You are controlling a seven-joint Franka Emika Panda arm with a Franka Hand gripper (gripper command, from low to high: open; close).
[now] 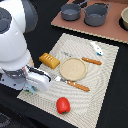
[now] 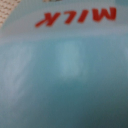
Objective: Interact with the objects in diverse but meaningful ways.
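My gripper (image 1: 34, 85) is low over the near corner of the placemat at the exterior view's left. It is right on the small milk carton, of which only a blue-green edge (image 1: 30, 90) shows under the hand. The carton fills the wrist view (image 2: 65, 75), light blue with red "MILK" print, and no fingers show there. The golden-yellow bread loaf (image 1: 49, 60) lies just beyond the gripper. The red tomato (image 1: 63, 105) sits at the mat's near edge. The white-and-blue tube-like piece (image 1: 96, 48) lies at the mat's far side.
A tan plate (image 1: 73, 68) sits mid-mat (image 1: 102, 87), with orange-handled cutlery beyond it (image 1: 91, 61) and in front of it (image 1: 77, 86). Two grey pots (image 1: 71, 11) (image 1: 96, 14) stand on a brown board (image 1: 107, 31) at the back, with a bowl (image 1: 124, 19) at its right.
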